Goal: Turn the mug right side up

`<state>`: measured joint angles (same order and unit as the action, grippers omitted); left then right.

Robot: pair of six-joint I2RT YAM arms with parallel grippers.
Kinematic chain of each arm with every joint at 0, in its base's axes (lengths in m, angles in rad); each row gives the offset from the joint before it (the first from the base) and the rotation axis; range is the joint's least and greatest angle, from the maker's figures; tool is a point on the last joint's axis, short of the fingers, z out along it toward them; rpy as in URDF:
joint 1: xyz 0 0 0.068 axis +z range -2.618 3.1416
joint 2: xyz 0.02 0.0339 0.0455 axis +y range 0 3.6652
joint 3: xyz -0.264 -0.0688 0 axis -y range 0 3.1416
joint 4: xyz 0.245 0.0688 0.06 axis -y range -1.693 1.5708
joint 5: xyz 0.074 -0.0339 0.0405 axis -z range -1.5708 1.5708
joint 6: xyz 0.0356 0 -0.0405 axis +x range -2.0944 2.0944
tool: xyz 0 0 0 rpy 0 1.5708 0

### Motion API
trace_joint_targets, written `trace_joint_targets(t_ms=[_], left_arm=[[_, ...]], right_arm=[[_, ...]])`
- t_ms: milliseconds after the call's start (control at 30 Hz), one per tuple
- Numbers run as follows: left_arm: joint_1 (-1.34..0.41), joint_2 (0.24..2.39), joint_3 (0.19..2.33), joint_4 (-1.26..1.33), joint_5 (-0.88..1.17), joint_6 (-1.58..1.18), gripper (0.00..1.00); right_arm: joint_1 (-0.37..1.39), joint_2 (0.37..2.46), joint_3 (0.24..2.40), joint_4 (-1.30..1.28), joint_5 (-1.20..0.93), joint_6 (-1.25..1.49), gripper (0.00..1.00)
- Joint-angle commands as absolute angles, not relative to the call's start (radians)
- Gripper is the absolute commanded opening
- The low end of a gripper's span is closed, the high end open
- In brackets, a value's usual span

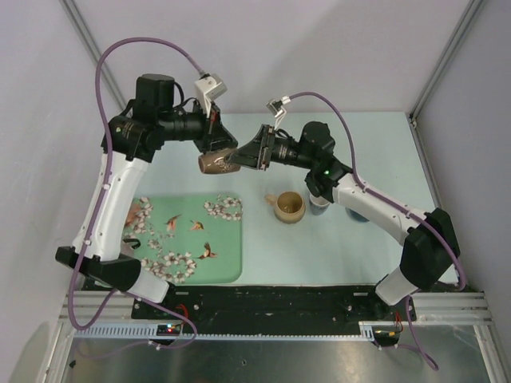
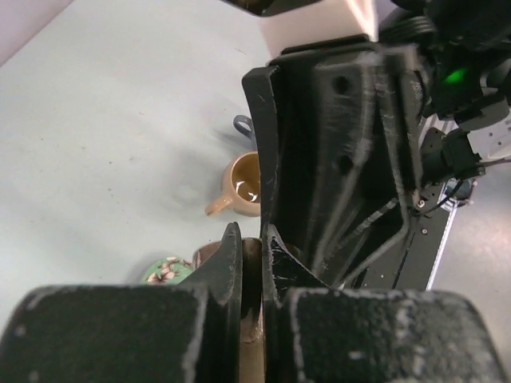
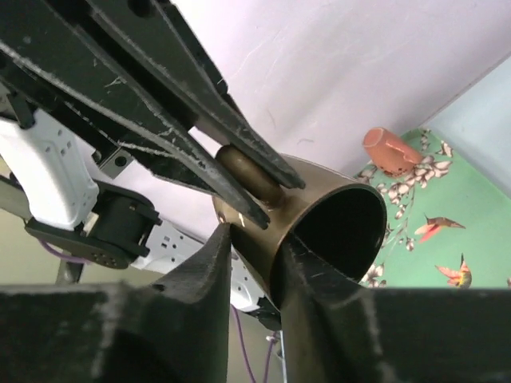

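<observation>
Top external view: both arms reach in over the table (image 1: 363, 148) and meet above its middle, where the mug (image 1: 211, 163) hangs in the air between them, off the surface and just past the far edge of the green mat (image 1: 227, 255). The mug lies on its side, neither upright nor upside down, its mouth turned to the right gripper (image 1: 235, 158). The left gripper (image 1: 223, 145) comes at it from the left and above. In the right wrist view the left jaws are clamped together on the mug's handle, one finger on each side of it. The right jaws straddle the mug's wall at the rim, one finger inside the mouth and one against the outside, and they are still closing on it, with a gap left between them. In the left wrist view the left fingers (image 2: 230, 267) stand nearly together with a strip of brown between them, and the right gripper's black body fills the frame just beyond. Below, on the table, a tan mug (image 1: 289, 207) stands upright with its handle to the left, right of the mat. A dark cup (image 1: 319, 205) sits just beside it, partly hidden under the right arm. A pink cup (image 3: 387, 149) lies tipped on the mat's left side, well apart from the held mug.
</observation>
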<state>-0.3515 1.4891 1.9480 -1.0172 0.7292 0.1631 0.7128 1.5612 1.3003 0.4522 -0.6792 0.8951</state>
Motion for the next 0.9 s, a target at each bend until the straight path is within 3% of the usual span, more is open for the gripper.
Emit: trace_joint_targets(t_ms=[0,100,167,333,533,700,867], left_arm=[[-0.366,1.46,2.015,-0.984,0.72,0.136,0.06],[-0.364,1.45,2.002,-0.984,0.657,0.156,0.77],[-0.362,1.435,1.991,-0.99,0.58,0.188,0.94],[-0.353,1.41,1.948,-1.056,0.206,0.4,0.99],[-0.318,1.356,1.563,-1.083,-0.244,0.788,0.98],[-0.145,1.397,1.347,-1.083,-0.348,0.98,0.91],[0.087,1.455,1.333,-1.082,-0.295,1.078,0.92]], right_arm=[[0.732,1.556,1.346,0.406,-0.721,0.831,0.14],[0.719,1.51,1.336,0.252,-0.682,0.736,0.02],[0.715,1.459,1.334,0.098,-0.567,0.632,0.0],[0.76,1.339,1.334,-0.316,-0.255,0.366,0.0],[0.927,1.33,1.335,-0.72,-0.049,0.211,0.0],[1.038,1.402,1.29,-0.9,0.12,0.247,0.0],[1.042,1.448,1.185,-0.848,0.147,0.276,0.0]])
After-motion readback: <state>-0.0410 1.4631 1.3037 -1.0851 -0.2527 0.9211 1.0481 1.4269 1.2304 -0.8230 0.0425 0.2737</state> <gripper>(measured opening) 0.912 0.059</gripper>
